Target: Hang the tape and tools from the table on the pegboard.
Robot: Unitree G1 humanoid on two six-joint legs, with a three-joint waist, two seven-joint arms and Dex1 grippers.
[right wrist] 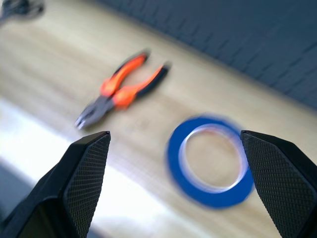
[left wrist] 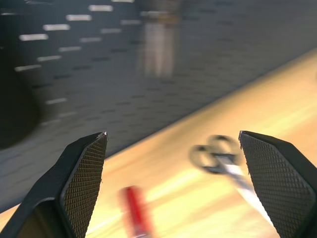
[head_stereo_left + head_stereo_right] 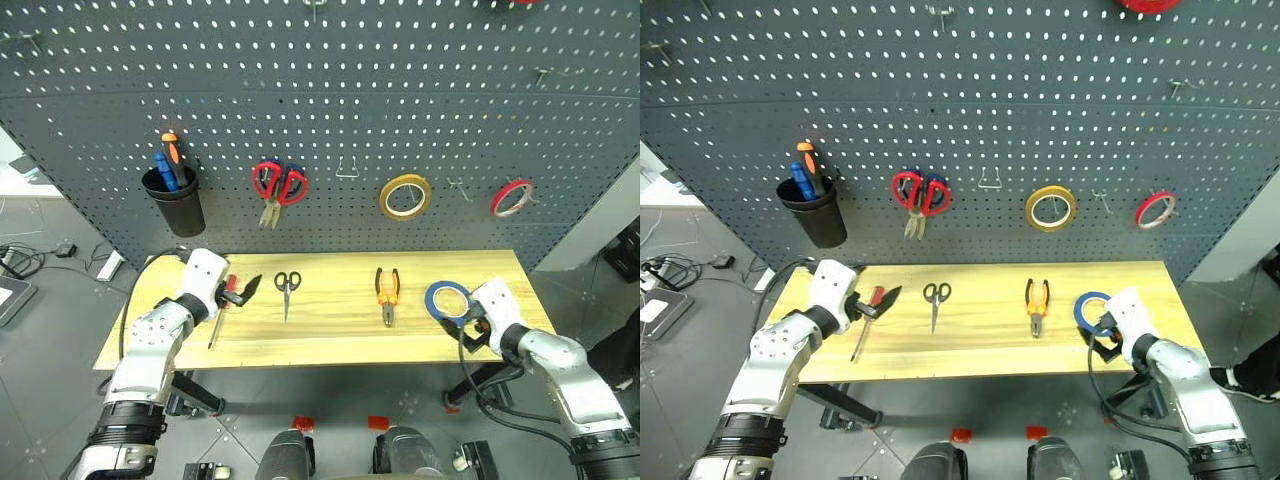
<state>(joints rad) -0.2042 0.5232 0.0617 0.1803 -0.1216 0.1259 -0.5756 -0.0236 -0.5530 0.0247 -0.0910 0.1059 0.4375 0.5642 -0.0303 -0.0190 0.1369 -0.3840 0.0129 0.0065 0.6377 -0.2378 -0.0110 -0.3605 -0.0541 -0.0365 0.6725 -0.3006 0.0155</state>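
Four items lie in a row on the wooden table (image 3: 330, 335) in front of the pegboard (image 3: 400, 90): a red-handled screwdriver (image 3: 222, 312), black-handled scissors (image 3: 287, 290), orange-and-black pliers (image 3: 387, 293) and the blue tape (image 3: 447, 300). My left gripper (image 3: 247, 292) hovers open just above the screwdriver's handle. In the left wrist view the screwdriver (image 2: 134, 208) and scissors (image 2: 218, 156) show between its fingers (image 2: 84, 183). My right gripper (image 3: 464, 326) is open at the tape's near right side. The right wrist view shows the tape (image 1: 176, 151) and pliers (image 1: 121, 89) ahead of it.
On the pegboard hang a black cup (image 3: 176, 205) with tools, a red-handled tool (image 3: 278, 185), a yellow tape roll (image 3: 405, 196) and a red tape roll (image 3: 512, 197). Bare hooks (image 3: 347, 170) sit between them. Cables (image 3: 30, 260) lie on the floor at the left.
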